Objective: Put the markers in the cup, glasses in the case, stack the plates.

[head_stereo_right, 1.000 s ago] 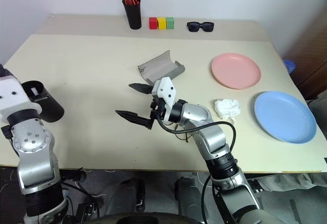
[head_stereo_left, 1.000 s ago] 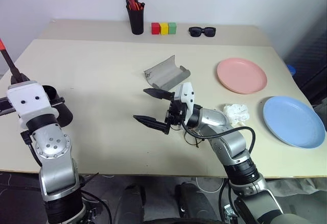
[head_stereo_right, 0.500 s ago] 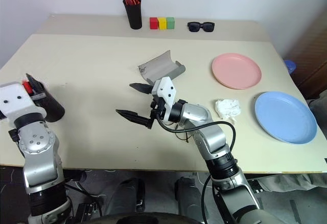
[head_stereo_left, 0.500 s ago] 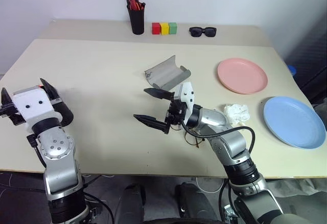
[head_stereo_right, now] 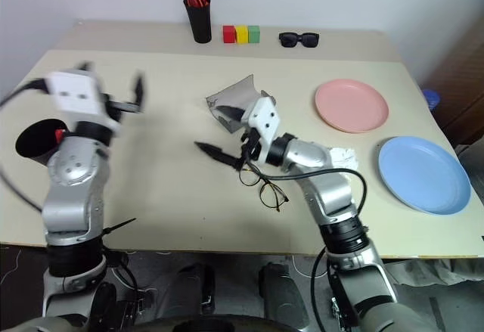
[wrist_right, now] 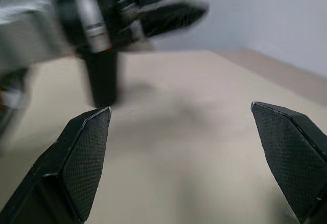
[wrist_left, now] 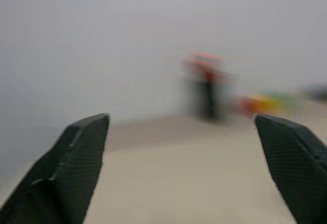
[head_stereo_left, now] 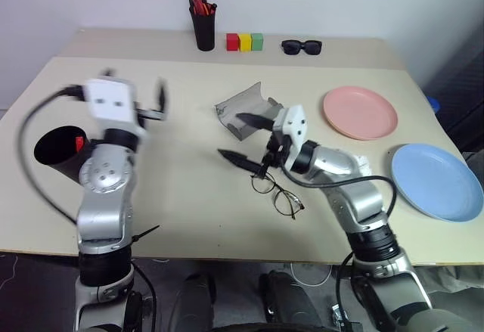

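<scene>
The wide black cup stands at the table's left edge with a red marker inside it. My left gripper is raised above the table just right of the cup, blurred, open and empty. The wire-frame glasses lie flat on the table at centre. My right gripper hovers open just left of them, in front of the grey case, which lies with its flap open. The pink plate and the blue plate lie apart on the right.
At the back stand a narrow black holder of orange-red markers, three coloured blocks and black sunglasses. A crumpled white tissue lies behind my right forearm, between the glasses and the blue plate.
My left gripper let the red marker go into the cup, opened, then swung up and to the right. My right gripper shifted right and away, uncovering the glasses.
</scene>
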Robot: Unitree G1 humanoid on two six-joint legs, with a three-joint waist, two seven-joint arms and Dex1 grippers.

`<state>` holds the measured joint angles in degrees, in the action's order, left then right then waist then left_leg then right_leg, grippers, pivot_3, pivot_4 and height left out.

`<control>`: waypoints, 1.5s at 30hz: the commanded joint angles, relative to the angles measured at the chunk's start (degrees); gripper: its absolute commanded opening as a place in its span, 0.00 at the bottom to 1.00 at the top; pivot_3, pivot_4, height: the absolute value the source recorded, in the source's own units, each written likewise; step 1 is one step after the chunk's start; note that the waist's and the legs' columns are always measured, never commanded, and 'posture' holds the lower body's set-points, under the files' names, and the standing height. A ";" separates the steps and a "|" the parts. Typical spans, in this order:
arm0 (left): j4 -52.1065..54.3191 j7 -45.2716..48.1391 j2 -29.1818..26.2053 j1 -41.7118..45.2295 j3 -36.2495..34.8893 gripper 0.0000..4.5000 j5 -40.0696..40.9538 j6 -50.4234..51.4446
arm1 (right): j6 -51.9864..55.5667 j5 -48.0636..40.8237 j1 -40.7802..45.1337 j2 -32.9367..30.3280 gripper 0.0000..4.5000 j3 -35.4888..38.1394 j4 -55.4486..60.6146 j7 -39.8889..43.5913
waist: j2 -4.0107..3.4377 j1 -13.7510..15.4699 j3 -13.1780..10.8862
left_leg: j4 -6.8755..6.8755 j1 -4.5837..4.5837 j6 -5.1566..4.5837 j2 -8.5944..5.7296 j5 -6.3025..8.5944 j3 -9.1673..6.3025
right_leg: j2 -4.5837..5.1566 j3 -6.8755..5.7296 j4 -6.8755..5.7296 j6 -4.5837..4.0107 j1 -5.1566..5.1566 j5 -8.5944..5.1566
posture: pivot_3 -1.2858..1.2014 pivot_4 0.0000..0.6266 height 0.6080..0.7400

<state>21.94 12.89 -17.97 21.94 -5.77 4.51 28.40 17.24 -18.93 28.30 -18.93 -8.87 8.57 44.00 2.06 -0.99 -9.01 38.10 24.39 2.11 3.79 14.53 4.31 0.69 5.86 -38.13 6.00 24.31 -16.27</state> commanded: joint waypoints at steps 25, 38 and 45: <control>-71.23 26.75 10.57 40.47 8.16 0.56 6.80 0.98 | 3.92 6.73 -25.65 -18.37 1.00 15.62 19.98 -7.71 | -0.11 0.25 -0.09 | 0.01 0.05 -0.03 -0.07 0.01 -0.03 | -0.06 0.10 0.06 0.04 0.03 -0.03 | 0.52 0.24 0.89; -69.53 36.35 6.85 38.26 12.97 0.01 1.51 -8.83 | 5.32 6.15 -26.09 -17.88 1.00 14.68 21.54 -8.69 | -0.11 0.15 -0.09 | 0.01 0.05 -0.03 -0.07 0.01 -0.03 | -0.06 0.10 0.05 0.04 0.03 -0.03 | 0.52 0.24 0.89; -56.15 55.71 -5.52 30.61 18.10 0.01 0.78 -16.40 | 5.08 5.79 -23.94 -16.93 1.00 12.38 20.50 -7.94 | -0.17 0.10 -0.12 | -0.02 0.04 -0.03 -0.04 0.00 -0.02 | -0.09 0.11 0.02 0.01 0.05 -0.04 | 0.52 0.24 0.89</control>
<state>-38.39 64.80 -22.40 52.77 11.70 5.23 14.09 22.99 -12.52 3.59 -36.41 3.43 27.88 35.87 1.89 -0.89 -9.13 38.09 24.44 2.08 3.75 14.54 4.31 0.62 5.97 -38.10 6.01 24.36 -16.31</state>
